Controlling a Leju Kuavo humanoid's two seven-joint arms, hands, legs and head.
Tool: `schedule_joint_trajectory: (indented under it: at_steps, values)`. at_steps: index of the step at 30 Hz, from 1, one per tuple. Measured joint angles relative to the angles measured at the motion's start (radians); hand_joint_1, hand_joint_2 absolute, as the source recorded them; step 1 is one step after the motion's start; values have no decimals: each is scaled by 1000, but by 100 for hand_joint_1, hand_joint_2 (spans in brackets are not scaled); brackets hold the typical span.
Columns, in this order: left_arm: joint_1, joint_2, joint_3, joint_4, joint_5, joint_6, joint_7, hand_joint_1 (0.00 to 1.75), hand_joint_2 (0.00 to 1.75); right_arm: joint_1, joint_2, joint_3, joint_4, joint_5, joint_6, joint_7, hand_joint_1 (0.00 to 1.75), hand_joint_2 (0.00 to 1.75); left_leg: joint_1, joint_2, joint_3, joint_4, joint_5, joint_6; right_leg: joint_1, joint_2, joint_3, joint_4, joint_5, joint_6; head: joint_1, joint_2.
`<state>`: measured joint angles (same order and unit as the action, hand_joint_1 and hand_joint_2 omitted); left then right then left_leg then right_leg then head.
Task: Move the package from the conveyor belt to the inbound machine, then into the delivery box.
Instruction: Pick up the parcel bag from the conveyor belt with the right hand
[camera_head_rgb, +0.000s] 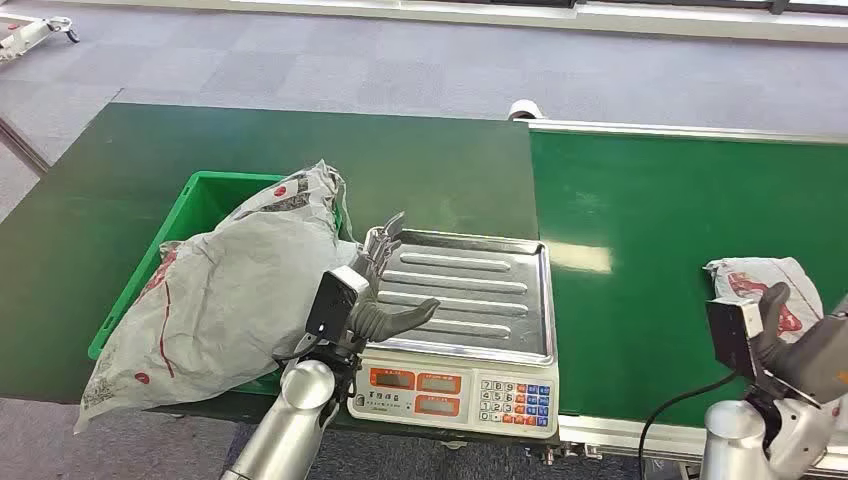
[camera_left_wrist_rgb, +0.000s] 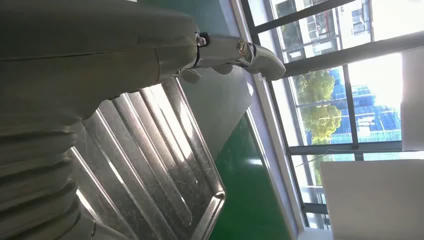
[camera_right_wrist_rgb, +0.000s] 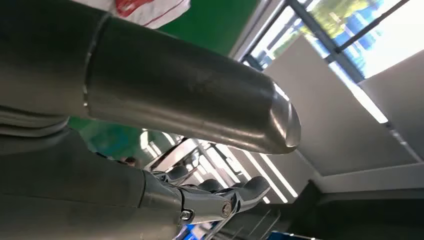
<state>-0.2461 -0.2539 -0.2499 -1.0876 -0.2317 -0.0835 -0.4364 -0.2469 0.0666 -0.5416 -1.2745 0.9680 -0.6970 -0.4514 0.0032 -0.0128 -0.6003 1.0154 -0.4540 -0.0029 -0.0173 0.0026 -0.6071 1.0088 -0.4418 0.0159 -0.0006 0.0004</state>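
Since the big package already sits in the green box, left hand hovers released over the scale pan; right hand, grip unclear, nears the belt package.

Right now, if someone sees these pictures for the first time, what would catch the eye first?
Probably the big grey package spilling out of the green box on the left. Beside it sits the scale, its steel tray bare, with the left hand open at its edge. A smaller package lies on the belt by the right hand.
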Motion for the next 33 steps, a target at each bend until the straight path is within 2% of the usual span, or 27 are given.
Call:
schedule_joint_trajectory:
  at_steps: [2, 9, 17, 20, 23, 25, 29, 33]
  values:
    - [3, 1, 2, -4, -1, 0, 2, 0, 175, -3, 0, -16, 9, 5, 0, 23, 0, 0, 0, 0, 0, 0, 0, 0, 0, 0, 0, 0, 0, 0, 0, 0]
    - [20, 6, 6, -23, -7, 4, 11, 0, 175, -32, -36, -43, 141, 39, 53, 207, 0, 0, 0, 1, 0, 0, 0, 0, 0, 1, 0, 0, 0, 0, 0, 0]
    - [25, 6, 13, -37, -4, -12, 18, 0, 175, -67, -63, -34, 238, 23, 118, 243, 0, 0, 0, 0, 0, 0, 0, 0, 0, 0, 0, 0, 0, 0, 0, 0]
    - [22, 5, 14, -32, -3, -27, 18, 0, 175, -90, -83, -21, 245, 74, 228, 306, 0, 0, 0, 1, 0, 0, 0, 0, 0, 1, 0, 0, 0, 0, 0, 0]
    - [8, 3, 14, -18, -5, -48, 3, 0, 175, -152, -139, 9, 301, 159, 424, 392, 0, 0, -1, 1, 0, 0, 1, 1, -1, 2, 0, 0, 1, 1, 0, 0]
    - [-1, 1, 14, -7, -5, -58, -5, 0, 175, -205, -177, 28, 364, 186, 483, 409, 0, 0, -1, 1, 0, 0, 1, 2, -2, 1, 0, 0, 2, 2, 0, 0]
    - [-9, -1, 14, 9, -5, -61, -7, 0, 175, -300, -234, 63, 495, 224, 530, 449, 0, 175, -2, 1, 0, 1, 2, 3, -2, 1, 0, 0, 2, 2, 0, 0]
    - [-20, -1, 14, 25, 1, -60, -7, 0, 175, -360, -286, 103, 632, 269, 593, 541, 0, 175, -2, 0, 0, 1, 2, 2, -2, 0, 0, 0, 2, 2, 0, 0]
